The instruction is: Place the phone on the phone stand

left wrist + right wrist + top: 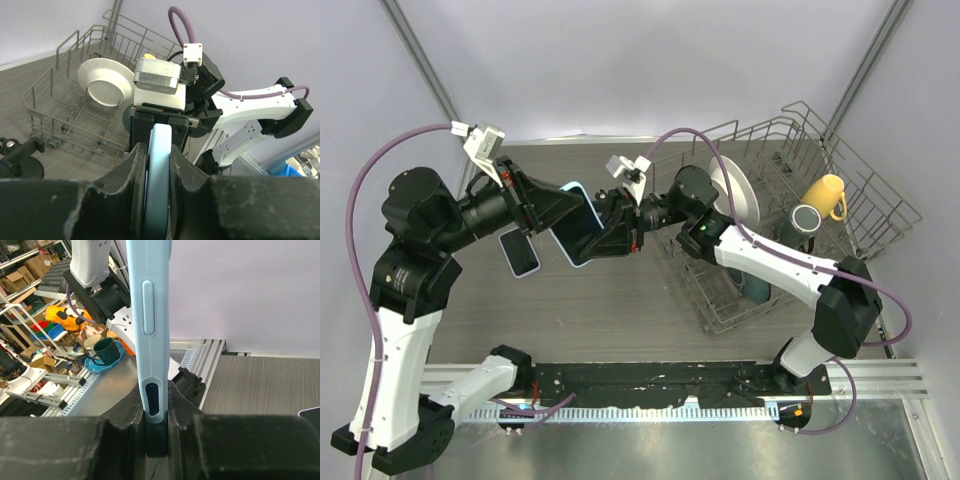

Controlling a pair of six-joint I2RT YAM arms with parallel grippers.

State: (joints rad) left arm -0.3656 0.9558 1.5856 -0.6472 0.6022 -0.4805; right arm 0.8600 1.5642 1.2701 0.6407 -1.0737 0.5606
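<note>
Phone (578,232) in its pale blue case hangs in the air above the desk (620,310), held from both sides. The left arm's fingers (131,185) are clamped on one edge and the right arm's fingers (125,417) on the opposite edge. A second phone (519,252) lies flat on the desk, near the left arm.

Mostly matt finishes
The pale-blue phone (149,315) case looks like smooth matt plastic; worktop (620,300) grey wood-grain; rack (865,190) bare metal wire.
</note>
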